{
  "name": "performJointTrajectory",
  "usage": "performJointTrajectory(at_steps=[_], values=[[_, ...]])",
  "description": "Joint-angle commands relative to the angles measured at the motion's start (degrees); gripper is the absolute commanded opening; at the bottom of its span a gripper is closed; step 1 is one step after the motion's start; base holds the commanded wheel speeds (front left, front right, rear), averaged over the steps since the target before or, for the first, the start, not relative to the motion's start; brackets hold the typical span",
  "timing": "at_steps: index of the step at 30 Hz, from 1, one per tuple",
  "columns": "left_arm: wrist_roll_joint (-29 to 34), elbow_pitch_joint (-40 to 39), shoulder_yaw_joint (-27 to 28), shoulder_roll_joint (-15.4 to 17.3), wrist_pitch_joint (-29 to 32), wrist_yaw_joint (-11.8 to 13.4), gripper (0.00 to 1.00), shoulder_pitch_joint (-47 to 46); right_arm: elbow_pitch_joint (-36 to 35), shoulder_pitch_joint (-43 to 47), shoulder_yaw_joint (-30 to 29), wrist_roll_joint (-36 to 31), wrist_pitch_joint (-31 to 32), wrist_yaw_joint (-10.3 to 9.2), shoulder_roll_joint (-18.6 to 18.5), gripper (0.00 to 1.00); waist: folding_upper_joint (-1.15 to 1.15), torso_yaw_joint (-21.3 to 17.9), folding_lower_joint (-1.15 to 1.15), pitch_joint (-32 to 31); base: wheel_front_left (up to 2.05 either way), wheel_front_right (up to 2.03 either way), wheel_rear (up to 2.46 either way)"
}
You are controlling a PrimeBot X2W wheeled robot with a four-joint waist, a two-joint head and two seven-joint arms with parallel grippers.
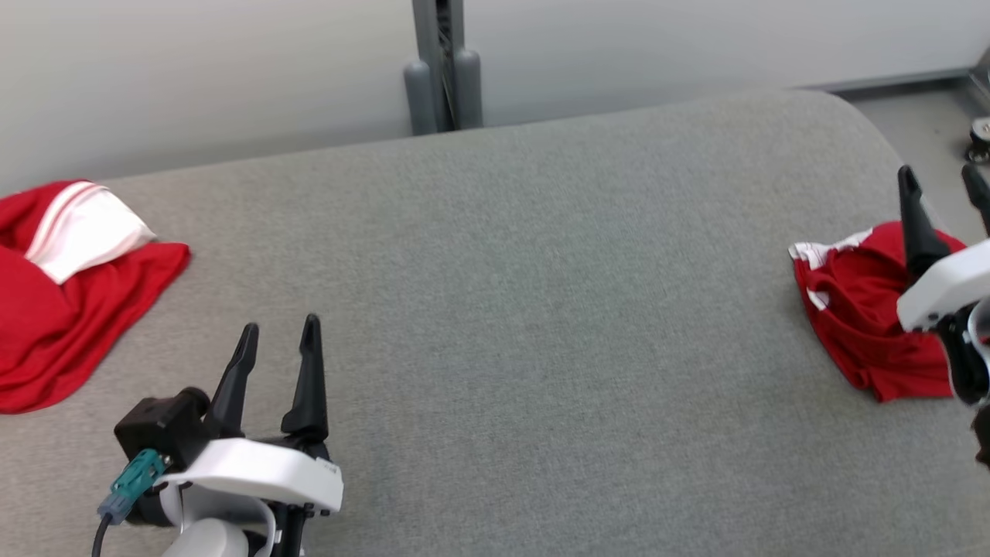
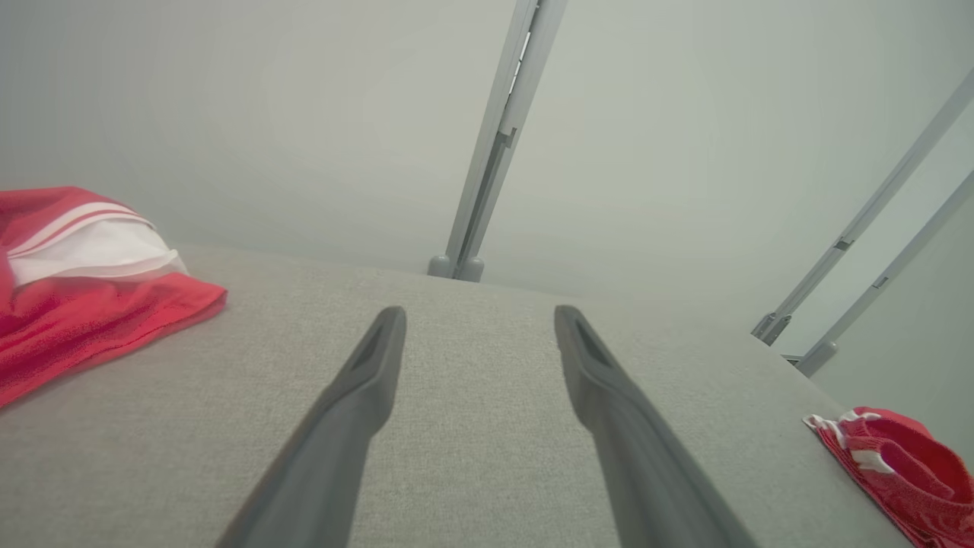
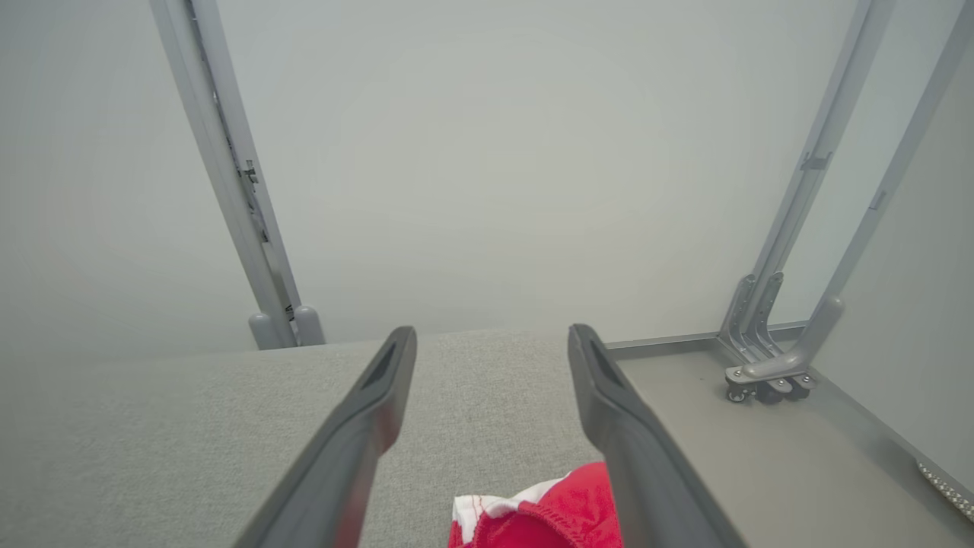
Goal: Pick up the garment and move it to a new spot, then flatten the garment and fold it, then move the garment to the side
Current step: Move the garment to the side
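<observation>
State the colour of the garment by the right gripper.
The garment is red with white trim; the head view shows it best.

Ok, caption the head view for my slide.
Open left hand near a crumpled red-and-white garment, open right hand over a smaller red garment, grey surface between them.

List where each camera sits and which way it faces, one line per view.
Head: on the head, facing down onto the grey table; both open jaws show.
Left wrist: looks along the left jaws across the table toward the grey post.
Right wrist: looks along the right jaws, over the small red garment.
Shared: head and left wrist both show the red-and-white garment.
</observation>
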Motion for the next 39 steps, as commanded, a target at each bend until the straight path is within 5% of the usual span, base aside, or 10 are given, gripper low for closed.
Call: performJointTrajectory(at_steps=[1, 10, 22, 39], values=[[-0.4, 0.4, 0.6, 0.0, -0.4, -0.3, 1.00, 0.9, -1.5, 2.0, -0.5, -0.1, -0.3, -0.02, 0.1, 1.00, 0.00, 1.7, 0.00, -2.1, 0.00, 0.00, 0.00], [0.9, 3.0, 4.4, -1.1, -0.9, -1.7, 1.00, 6.1, -17.1, 17.7, -7.9, -4.6, 0.4, -0.02, 5.6, 1.00, 0.00, 4.2, 0.00, -6.0, 0.00, 0.00, 0.00], [4.4, 3.9, 7.5, -1.9, -0.9, -3.7, 1.00, 10.8, -40.4, 35.3, -14.5, -13.8, 8.7, -0.01, 16.8, 1.00, 0.00, 6.5, 0.00, -8.2, 0.00, 0.00, 0.00], [8.0, 5.4, 8.7, -3.0, -1.0, -4.3, 1.00, 13.1, -45.1, 41.5, -12.0, -12.6, 10.5, -0.01, 18.1, 1.00, 0.00, 7.3, 0.00, -8.9, 0.00, 0.00, 0.00]])
